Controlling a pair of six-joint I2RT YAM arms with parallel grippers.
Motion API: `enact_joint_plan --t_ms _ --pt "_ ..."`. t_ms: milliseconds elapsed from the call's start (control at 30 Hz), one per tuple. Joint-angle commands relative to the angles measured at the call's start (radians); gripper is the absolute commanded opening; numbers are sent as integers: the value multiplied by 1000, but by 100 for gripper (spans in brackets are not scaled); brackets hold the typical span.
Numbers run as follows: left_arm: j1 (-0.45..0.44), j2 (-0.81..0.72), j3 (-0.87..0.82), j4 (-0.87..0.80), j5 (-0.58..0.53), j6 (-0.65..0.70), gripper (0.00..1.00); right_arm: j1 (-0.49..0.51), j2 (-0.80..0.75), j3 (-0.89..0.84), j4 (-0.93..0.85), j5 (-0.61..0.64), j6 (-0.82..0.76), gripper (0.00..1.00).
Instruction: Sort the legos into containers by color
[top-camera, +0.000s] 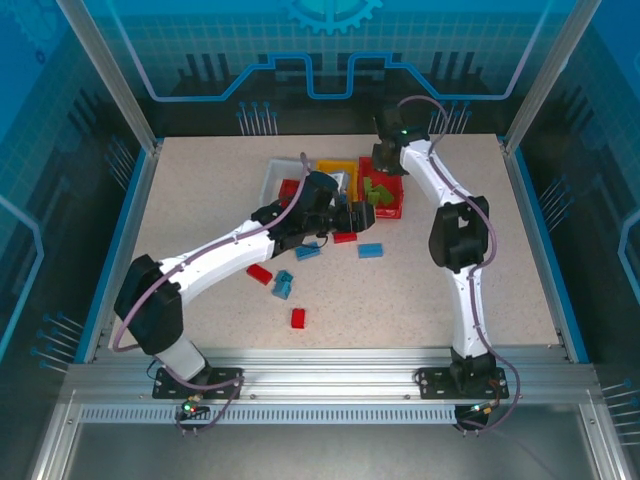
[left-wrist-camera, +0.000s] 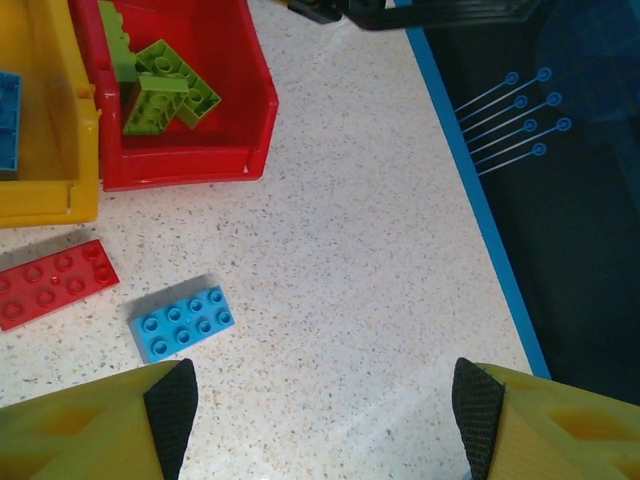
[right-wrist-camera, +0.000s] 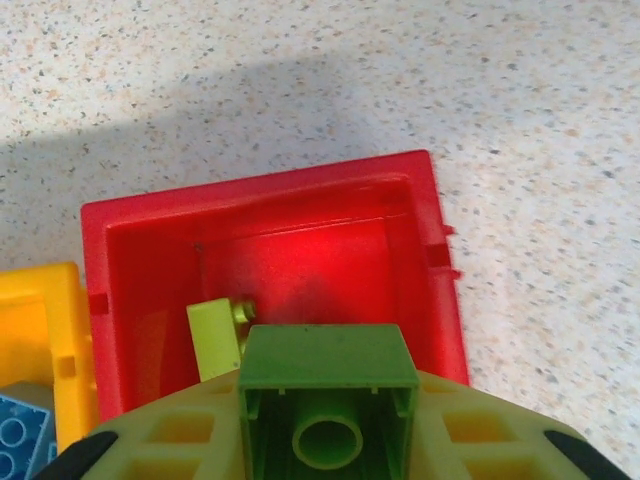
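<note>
Over the red bin (right-wrist-camera: 260, 195) at the far side of the desk (right-wrist-camera: 540, 120), my right tool (right-wrist-camera: 330, 455) holds a dark green brick (right-wrist-camera: 328, 385) pinched between its two fingers, hollow underside facing the wrist camera. A lime brick (right-wrist-camera: 215, 340) already lies in the bin beneath it, so I judge this step to be the drop of a green piece into the greens' bin. The brick hangs over the far half of the bin, inside the walls as far as I can tell. The next move asks only that I part the fingers and lift straight off, without nudging the rim.

My left tool (left-wrist-camera: 325, 420) hovers above bare desk with its pads wide apart and nothing between them. A blue brick (left-wrist-camera: 183, 322) lies flat just ahead of its left pad, with a red brick (left-wrist-camera: 50, 283) beside it, near the yellow bin (left-wrist-camera: 40, 200), which holds a blue piece. That blue brick looks like my next pick. I would shift left, centre over it, span its short sides and descend. More red and blue bricks are loose nearer the arm bases.
</note>
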Motion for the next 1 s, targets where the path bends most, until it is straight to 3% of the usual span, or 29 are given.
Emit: enact_joint_plan --t_ms 0,167,400,567,700,833,967 --pt "17 22 40 14 5 18 72 -6 61 76 -77 -44 13 42" --pt "32 10 28 -46 -15 13 72 6 28 69 -75 -47 11 55" --pt "88 -98 -54 -223 -111 -32 72 79 -214 -91 2 -14 -19 56" --pt "198 -205 -191 -408 -192 -140 74 192 -539 -476 242 -63 -94 59" --pt "312 -227 -329 -416 -131 -222 73 343 -793 -873 566 -351 -278 68" --pt "363 -182 -368 -428 -102 -321 73 475 -887 -1075 638 -477 -309 74" --pt "377 -136 -370 -469 -118 -419 74 576 -935 -1183 657 -446 -268 75"
